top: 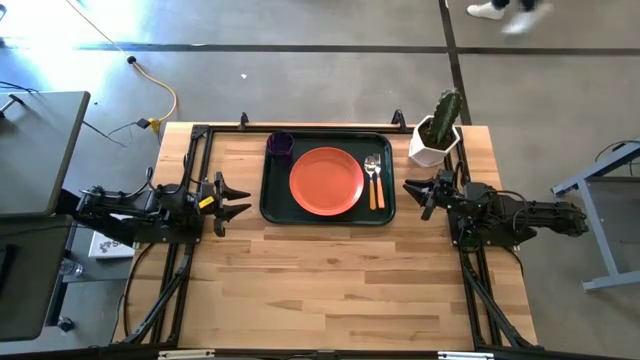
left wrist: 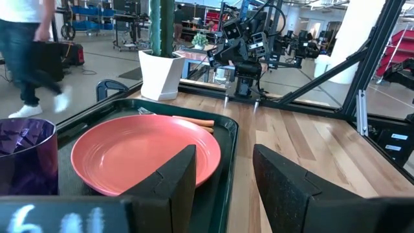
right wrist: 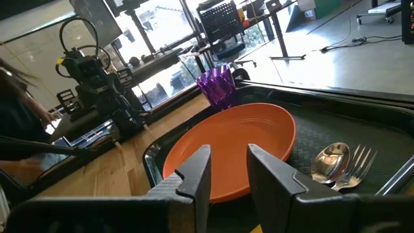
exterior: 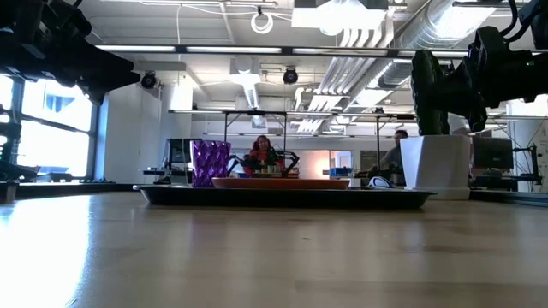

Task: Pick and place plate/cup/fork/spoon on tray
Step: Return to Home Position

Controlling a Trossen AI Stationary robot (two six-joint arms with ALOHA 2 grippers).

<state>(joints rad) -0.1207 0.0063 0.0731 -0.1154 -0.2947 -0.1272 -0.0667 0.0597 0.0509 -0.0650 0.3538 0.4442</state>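
1. bare wooden tabletop [top: 340,280] fills the near side, with none of the task's pieces lying on it.
2. dark green tray [top: 266,200] sits toward the far edge, squarely between the two arms, and carries all four pieces.
3. orange-red plate [top: 326,181] lies flat in the tray's middle.
4. left gripper [top: 246,199] hangs just off the tray's left rim, fingers spread and empty, aimed at the plate. right gripper [top: 410,192] faces it from just off the right rim, also spread and empty, near the white cactus pot [top: 432,140].
5. purple cup [top: 280,146] stands upright in the tray's far left corner, on the left arm's side.
6. spoon [top: 371,170] and fork [top: 378,185] lie side by side right of the plate, spoon closer to it. their long axes run front to back, handles toward the near side, and the right gripper is the nearer one.
7. to my eye nothing is left to pick. each arm's way home is straight back, away from the tray between them.
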